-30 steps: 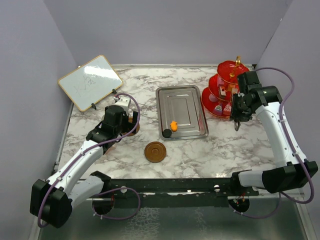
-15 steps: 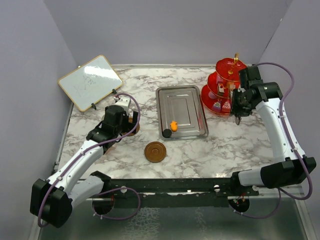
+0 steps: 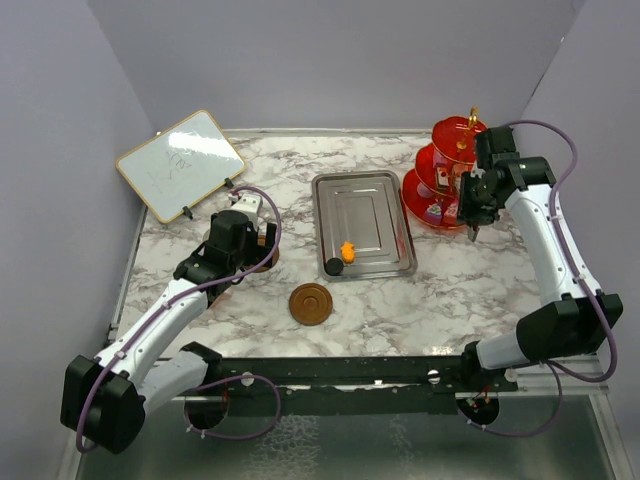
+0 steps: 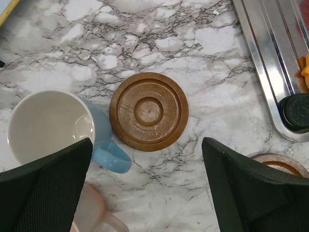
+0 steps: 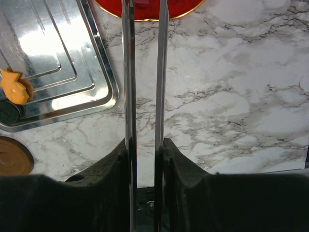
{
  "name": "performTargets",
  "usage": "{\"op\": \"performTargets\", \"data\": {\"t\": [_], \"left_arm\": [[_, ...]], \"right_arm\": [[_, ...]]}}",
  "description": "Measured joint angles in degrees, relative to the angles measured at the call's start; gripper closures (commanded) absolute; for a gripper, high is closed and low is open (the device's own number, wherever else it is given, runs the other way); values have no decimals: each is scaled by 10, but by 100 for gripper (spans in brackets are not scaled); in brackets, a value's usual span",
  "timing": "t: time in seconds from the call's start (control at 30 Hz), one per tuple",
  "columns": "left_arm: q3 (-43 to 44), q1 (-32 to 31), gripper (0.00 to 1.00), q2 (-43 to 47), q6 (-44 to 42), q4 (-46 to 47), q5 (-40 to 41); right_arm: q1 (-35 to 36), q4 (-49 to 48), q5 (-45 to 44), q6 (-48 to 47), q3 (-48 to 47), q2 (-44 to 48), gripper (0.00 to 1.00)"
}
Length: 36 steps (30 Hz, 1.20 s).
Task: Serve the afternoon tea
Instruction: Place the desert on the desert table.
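Observation:
The red three-tier stand [image 3: 437, 190] with a gold finial stands at the back right, with small cake pieces on its tiers. My right gripper [image 3: 474, 214] is beside its right edge, shut on metal tongs [image 5: 144, 72] that point at the stand's base [image 5: 149, 7]. An orange-yellow cake piece [image 3: 347, 251] and a black one [image 3: 332, 266] lie on the steel tray [image 3: 362, 205]. My left gripper [image 4: 147, 186] is open above a brown saucer [image 4: 148, 111], a blue cup [image 4: 53, 125] and a pink cup [image 4: 89, 215]. A second saucer [image 3: 311, 303] lies at front centre.
A wood-framed whiteboard [image 3: 180, 163] leans at the back left. The steel tray lies between the two arms. Grey walls close in the table on three sides. The black front rail [image 3: 340, 375] runs along the near edge.
My right gripper with the tongs has moved a little toward the back, along the stand's right side. The left arm has not moved.

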State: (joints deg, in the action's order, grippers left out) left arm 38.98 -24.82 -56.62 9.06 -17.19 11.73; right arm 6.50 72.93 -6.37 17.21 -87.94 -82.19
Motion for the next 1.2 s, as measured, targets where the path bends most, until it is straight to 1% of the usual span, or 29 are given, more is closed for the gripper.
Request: {"op": "performTargets", "data": {"t": [0.13,0.23,0.33,0.6,0.83,1.03,1.2], "left_arm": [[0,0,1,-1,0,0,0],[0,0,1,-1,0,0,0],[0,0,1,-1,0,0,0],[0,0,1,-6,0,0,0],[0,0,1,-8,0,0,0],[0,0,1,-9,0,0,0],[0,0,1,-9,0,1,2]], "right_arm": [[-2,-1,-3,-4,0,-13,67],[-3,-1,-3,-7,0,-13,63],[-3,-1,-4,-10,0,-13,61],[-4,4,-4,-10,-9,-9,60],[-5,10,3,-7,-7,46,61],[-6,21,40,-1,10,99,62],[-6,18,100,5,41,145,63]]}}
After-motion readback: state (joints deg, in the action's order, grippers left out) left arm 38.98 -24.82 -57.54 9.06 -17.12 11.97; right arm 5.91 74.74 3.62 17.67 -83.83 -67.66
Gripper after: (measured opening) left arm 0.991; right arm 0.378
